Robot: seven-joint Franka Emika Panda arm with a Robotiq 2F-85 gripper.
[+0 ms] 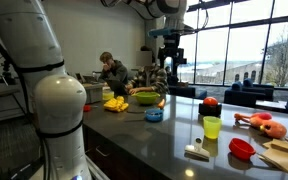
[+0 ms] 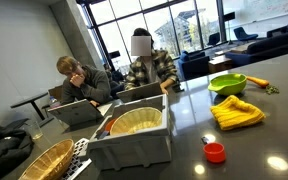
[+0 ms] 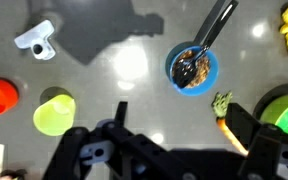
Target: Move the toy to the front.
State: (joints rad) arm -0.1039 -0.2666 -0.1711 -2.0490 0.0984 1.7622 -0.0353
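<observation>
The toy (image 1: pixel 261 123), a floppy orange-and-pink plush with dangling limbs, lies on the dark countertop at the right in an exterior view. It sits behind the red bowl (image 1: pixel 242 148) and to the right of the yellow-green cup (image 1: pixel 212 127). My gripper (image 1: pixel 168 64) hangs high above the counter, well to the left of the toy, open and empty. In the wrist view the open jaws (image 3: pixel 182 118) look down on a blue bowl (image 3: pixel 192 68) holding a black spoon. The toy is out of the wrist view, and it does not show in the exterior view with the grey bin.
A small red ball (image 1: pixel 210 102), a green bowl (image 1: pixel 144 96), a yellow cloth (image 1: pixel 116 102), a white object (image 1: pixel 196 152) and some folded brown paper (image 1: pixel 284 155) are on the counter. A toy carrot (image 3: pixel 224 118) lies by my right jaw. A grey bin (image 2: pixel 134 140) and a basket (image 2: pixel 44 160) stand at one end. People sit behind the counter.
</observation>
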